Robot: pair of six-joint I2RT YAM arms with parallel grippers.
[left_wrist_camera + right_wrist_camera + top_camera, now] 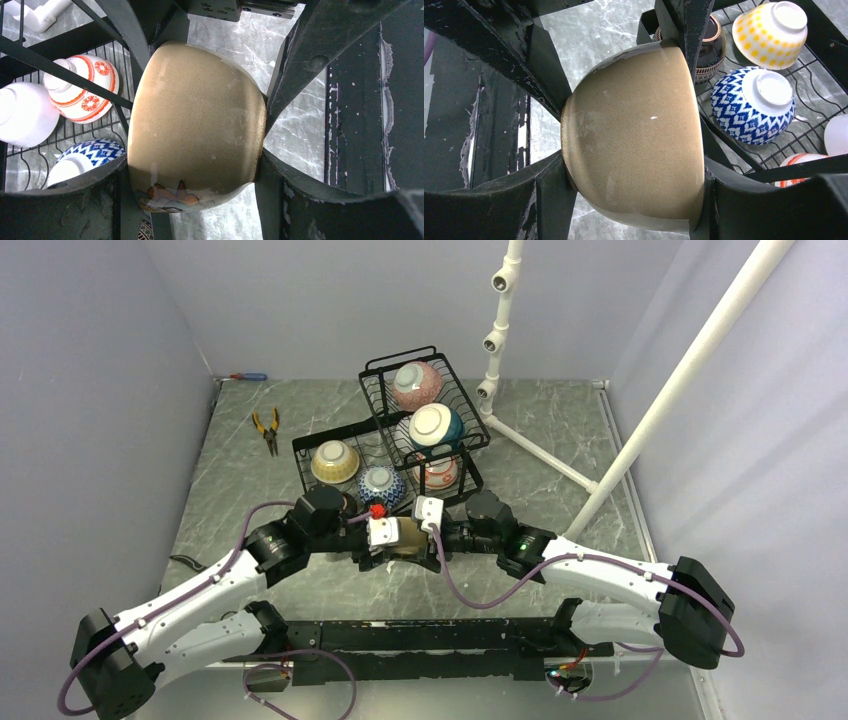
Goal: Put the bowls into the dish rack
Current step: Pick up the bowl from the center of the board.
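Marble table point(560, 440), just before dish rack point(298, 455): tan bowl point(195, 120) sits between left gripper point(192, 160) and right gripper point(634, 162), both clamped on it.

The grey marbled counter point(560, 455) carries the black wire dish rack point(297, 465) at its middle, orange-handled pliers point(267, 428) just left of the rack, a screwdriver point(247, 376) farther back-left by the wall, and a white pipe stand point(495, 340) close on the rack's right.
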